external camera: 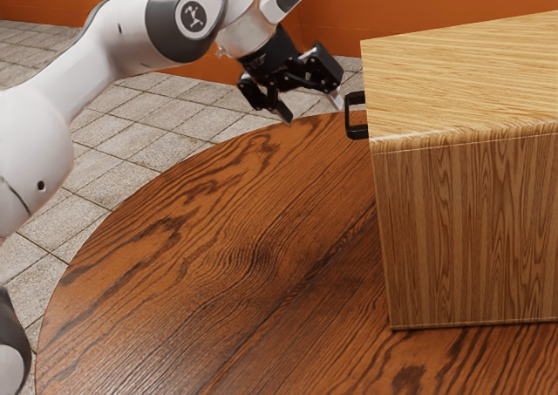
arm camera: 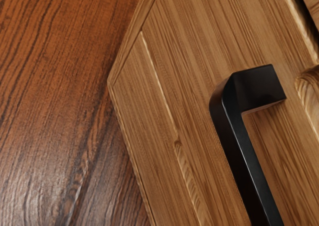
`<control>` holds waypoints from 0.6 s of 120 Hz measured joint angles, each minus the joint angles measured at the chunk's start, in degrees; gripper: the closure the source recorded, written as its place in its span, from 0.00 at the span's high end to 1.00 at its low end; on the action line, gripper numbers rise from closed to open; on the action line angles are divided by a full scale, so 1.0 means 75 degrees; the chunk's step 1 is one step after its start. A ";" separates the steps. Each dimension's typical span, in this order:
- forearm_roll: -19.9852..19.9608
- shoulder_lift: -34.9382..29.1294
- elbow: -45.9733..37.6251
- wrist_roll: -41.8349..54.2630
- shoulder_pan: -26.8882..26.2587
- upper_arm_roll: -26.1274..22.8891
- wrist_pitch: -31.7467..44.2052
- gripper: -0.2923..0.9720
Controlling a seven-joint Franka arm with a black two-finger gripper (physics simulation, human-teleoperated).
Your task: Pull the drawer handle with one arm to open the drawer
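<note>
Black two-finger gripper [external camera: 311, 105] was spread wide, empty, near the black bar handle [external camera: 355, 116] on the light wooden drawer cabinet [external camera: 462, 194]. Drawer looked shut. Risk: off-line approach could bump the handle or close beside it.

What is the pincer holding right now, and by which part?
Nothing. The pincer is open and hangs short of the black drawer handle, not touching it.
</note>
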 joint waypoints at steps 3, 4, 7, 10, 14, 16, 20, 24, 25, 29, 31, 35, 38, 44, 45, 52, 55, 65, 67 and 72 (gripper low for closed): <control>-0.0058 0.0037 0.0003 -0.0085 0.0016 0.0003 0.0055 0.77; -0.0077 0.0049 0.0003 -0.0113 0.0020 0.0004 0.0072 0.77; -0.0130 0.0082 0.0011 -0.0193 0.0029 0.0005 0.0123 0.77; -0.0174 0.0108 0.0015 -0.0270 0.0034 0.0006 0.0171 0.77; -0.0223 0.0145 0.0019 -0.0369 0.0032 0.0007 0.0227 0.77; -0.0245 0.0164 0.0022 -0.0416 0.0031 0.0007 0.0252 0.77; -0.0284 0.0193 0.0026 -0.0507 0.0030 0.0001 0.0298 0.77; -0.0315 0.0211 0.0028 -0.0593 0.0030 -0.0001 0.0343 0.77; -0.0322 0.0217 0.0029 -0.0614 0.0029 -0.0002 0.0355 0.77; -0.0345 0.0238 0.0030 -0.0696 0.0029 -0.0003 0.0398 0.77; -0.0362 0.0261 0.0030 -0.0736 0.0029 -0.0005 0.0417 0.77; -0.0392 0.0302 0.0025 -0.0812 0.0029 -0.0005 0.0452 0.77; -0.0411 0.0332 0.0020 -0.0867 0.0029 -0.0005 0.0474 0.77; -0.0437 0.0378 0.0009 -0.0968 0.0029 -0.0010 0.0511 0.77; -0.0441 0.0383 0.0007 -0.0985 0.0029 -0.0009 0.0517 0.77; -0.0460 0.0417 0.0000 -0.1091 0.0031 -0.0006 0.0549 0.77; -0.0464 0.0429 -0.0004 -0.1134 0.0031 -0.0007 0.0558 0.77; -0.0470 0.0435 -0.0040 -0.1261 0.0023 -0.0001 0.0584 0.77; -0.0470 0.0433 -0.0052 -0.1285 0.0020 0.0001 0.0587 0.77; -0.0470 0.0421 -0.0075 -0.1340 0.0011 0.0019 0.0596 0.77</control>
